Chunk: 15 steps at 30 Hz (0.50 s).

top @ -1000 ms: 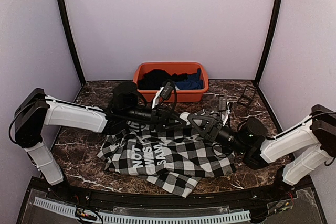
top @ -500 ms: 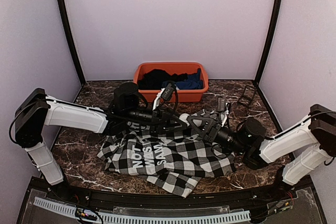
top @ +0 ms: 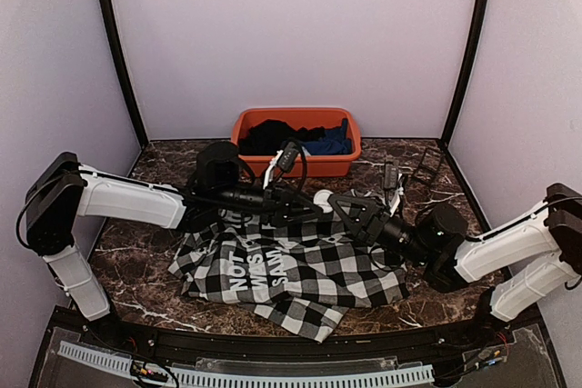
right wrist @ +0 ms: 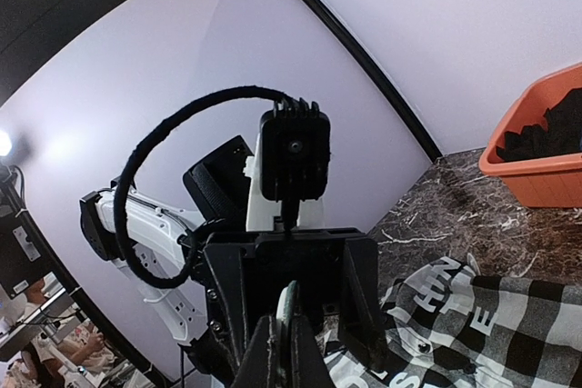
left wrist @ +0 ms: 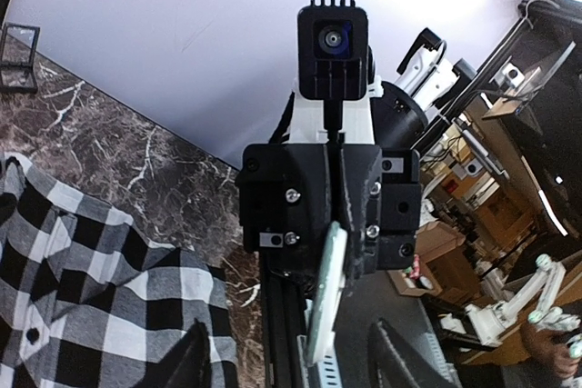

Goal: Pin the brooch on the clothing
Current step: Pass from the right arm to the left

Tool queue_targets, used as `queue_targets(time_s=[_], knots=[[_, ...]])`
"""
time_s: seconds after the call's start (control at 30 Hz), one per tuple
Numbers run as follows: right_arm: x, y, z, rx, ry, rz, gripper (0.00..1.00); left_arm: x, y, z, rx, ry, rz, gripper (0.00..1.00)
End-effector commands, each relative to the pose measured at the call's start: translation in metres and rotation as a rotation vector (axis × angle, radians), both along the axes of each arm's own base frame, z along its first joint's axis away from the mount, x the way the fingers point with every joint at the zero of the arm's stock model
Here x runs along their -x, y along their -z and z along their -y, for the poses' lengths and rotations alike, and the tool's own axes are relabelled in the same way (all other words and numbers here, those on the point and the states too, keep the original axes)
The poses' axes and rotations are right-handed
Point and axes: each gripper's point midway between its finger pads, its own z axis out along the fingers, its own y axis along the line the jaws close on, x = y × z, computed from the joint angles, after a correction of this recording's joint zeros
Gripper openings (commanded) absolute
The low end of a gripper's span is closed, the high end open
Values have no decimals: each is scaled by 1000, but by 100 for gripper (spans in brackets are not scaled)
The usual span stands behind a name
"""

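At worktop [top: 145, 252] centre: checked shirt [top: 300, 270] lies spread, lettered checked side facing up | brooch [left wrist: 325, 293], pale disc, over shirt's far edge, clamped in right claw [right wrist: 284, 352] | left claw [left wrist: 296, 359] faces it, fingers apart | orange tub [top: 300, 167] behind.

Left hand [top: 312, 210] spread; right hand [top: 333, 200] clamped tight.

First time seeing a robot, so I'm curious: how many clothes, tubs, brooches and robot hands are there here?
clothes: 3 (checked shirt, black garment, blue garment)
orange tub: 1
brooch: 1
hands: 2 (left hand, right hand)
total: 7
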Motion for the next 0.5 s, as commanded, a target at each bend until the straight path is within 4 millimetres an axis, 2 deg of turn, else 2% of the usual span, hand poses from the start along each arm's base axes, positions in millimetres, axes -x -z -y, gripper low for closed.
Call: queue_targets(time_s=[0.0,0.23,0.47], knots=[[21,-78,32,-295,9,202,0,4,-16,-1,57,40,7,52],[20,-75,31,-294,8,196,0,9,-19,1,73,82,-7,35],[20,-78,30,-292,13,205,0,14,-15,2,68,107,-15,30]])
